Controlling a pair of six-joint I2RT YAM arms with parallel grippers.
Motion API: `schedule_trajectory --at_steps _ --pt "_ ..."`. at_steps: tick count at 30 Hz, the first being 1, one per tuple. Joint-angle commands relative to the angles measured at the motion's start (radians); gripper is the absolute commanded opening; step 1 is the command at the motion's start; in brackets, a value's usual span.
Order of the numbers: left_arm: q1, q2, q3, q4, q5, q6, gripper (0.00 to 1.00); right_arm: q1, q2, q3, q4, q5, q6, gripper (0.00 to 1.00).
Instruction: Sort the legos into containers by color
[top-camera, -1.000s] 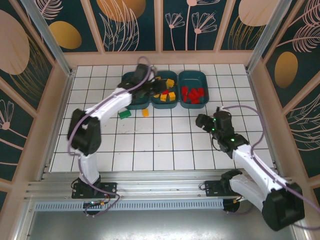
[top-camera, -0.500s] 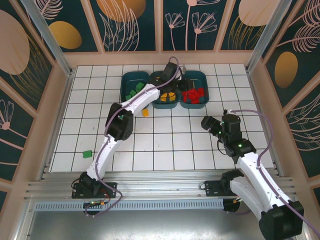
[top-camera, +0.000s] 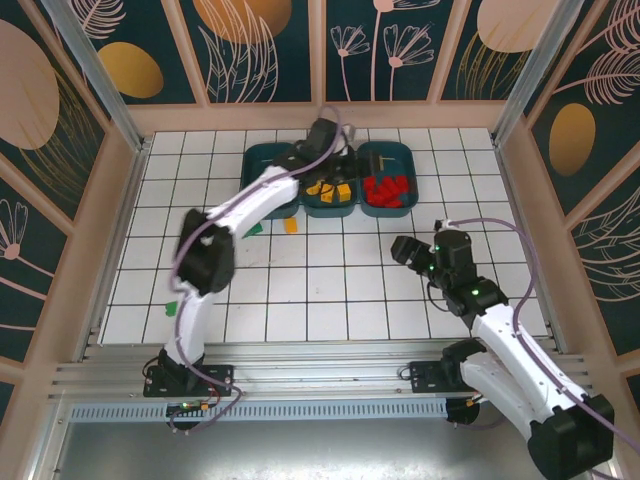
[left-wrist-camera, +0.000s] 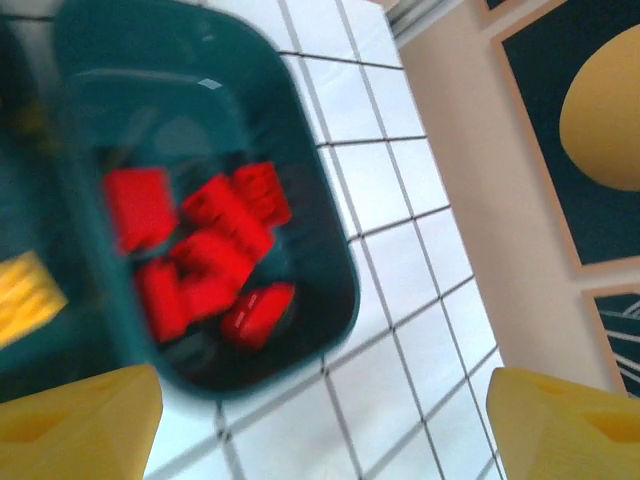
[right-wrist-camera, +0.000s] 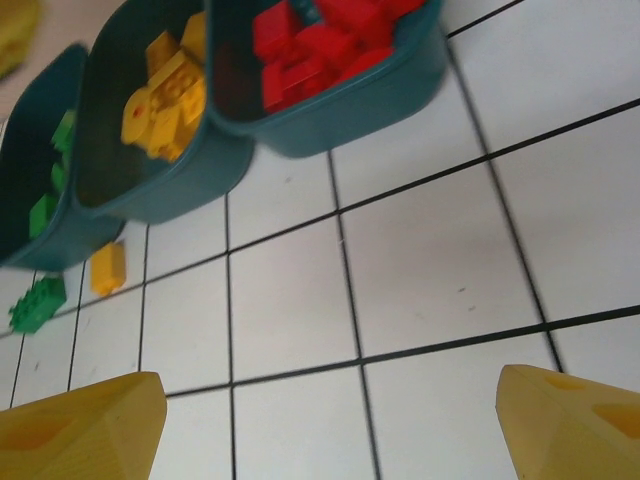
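Observation:
Three dark teal containers stand in a row at the back of the table: the left one (top-camera: 268, 190) with green legos (right-wrist-camera: 48, 195), the middle one (top-camera: 330, 205) with yellow-orange legos (top-camera: 330, 187), the right one (top-camera: 388, 205) with red legos (top-camera: 385, 187). My left gripper (top-camera: 338, 152) hovers above the middle and right containers. In its wrist view it (left-wrist-camera: 325, 420) is open, nothing between its fingers, and the red legos (left-wrist-camera: 210, 240) lie below. My right gripper (top-camera: 405, 250) stands open over bare tiles in front of the right container, empty (right-wrist-camera: 330, 420).
Loose legos lie on the tiles: a green brick (top-camera: 253, 229) and an orange brick (top-camera: 291, 225) just in front of the left containers, both also in the right wrist view, green brick (right-wrist-camera: 37, 303), orange brick (right-wrist-camera: 108, 268). Another green piece (top-camera: 172, 307) lies near the front left. Wooden walls surround the table.
My left gripper has opened wide and its arm has swung over the containers, from the middle one towards the right one. The right arm has shifted only slightly.

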Motion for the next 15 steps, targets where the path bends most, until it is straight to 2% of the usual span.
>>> schedule_trajectory --at_steps 1,4,7,11,15 --pt "0.115 -0.297 -0.34 0.115 -0.125 -0.093 0.85 0.068 0.027 0.015 0.051 0.06 0.026 0.87" --pt "0.212 -0.529 -0.627 0.049 -0.253 -0.103 0.98 0.084 0.047 0.006 0.086 0.033 0.03 0.87" --pt "0.246 -0.633 -0.775 -0.069 -0.344 -0.068 0.99 0.093 0.069 0.009 0.118 0.011 0.027 0.88" --pt "0.251 -0.623 -0.889 -0.124 -0.429 -0.024 0.98 0.114 0.104 0.03 0.144 0.013 0.018 0.88" --pt "0.251 -0.547 -0.917 -0.084 -0.466 0.026 0.99 0.151 0.136 0.051 0.154 0.027 0.02 0.89"
